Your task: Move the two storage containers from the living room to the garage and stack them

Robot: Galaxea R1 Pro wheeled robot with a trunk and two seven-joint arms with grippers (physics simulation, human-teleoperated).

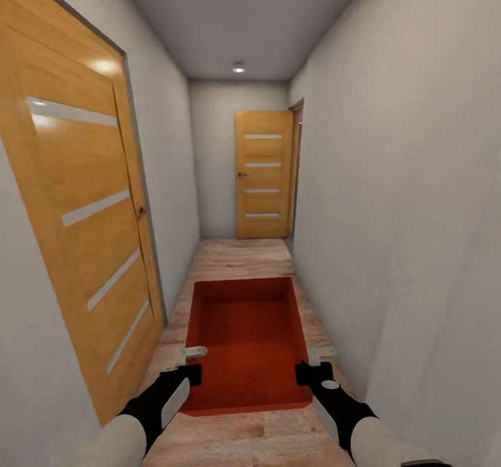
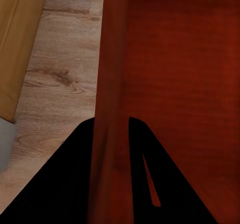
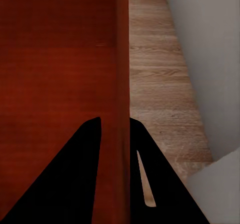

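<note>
— Where's the bin [image 1: 247, 342]?

— Out front at twelve o'clock, low, carried level between the two arms, open side up. Held over the plank floor [image 1: 243, 258] of a narrow hallway, not set down as far as can be judged.

— And the grip?

— Left gripper [image 1: 191, 366] at seven o'clock, clamped on the bin's left wall. Right gripper [image 1: 313, 366] at five o'clock, clamped on the right wall. In both wrist views, one dark finger on each side of the thin wall, pinching the rim: left gripper [image 2: 111, 129], right gripper [image 3: 116, 126].

— Why both sides at once?

— Probably because of the width: too broad for one arm, thin walls, no handles to be seen. Pinching opposite walls near the closer end keeps it balanced and level, and leaves the far end pointing down the corridor.

— Why so low and centred?

— Tight passage. White walls close at three and nine o'clock, a wooden door [image 1: 83, 230] with frosted strips at ten o'clock. Keeping the load in the middle looks like the way to avoid scraping either side.

— How far along?

— Only one bin seen here, and wood planks underfoot rather than grey concrete, so likely mid-transit. Another striped door [image 1: 263, 175] at the far end, twelve o'clock, standing open from a doorway in the right wall. Can't tell which door leads to the garage.

— Risk?

— Far corners clipping a wall or door frame on a turn; a thin wall slipping from the pinch.
</note>
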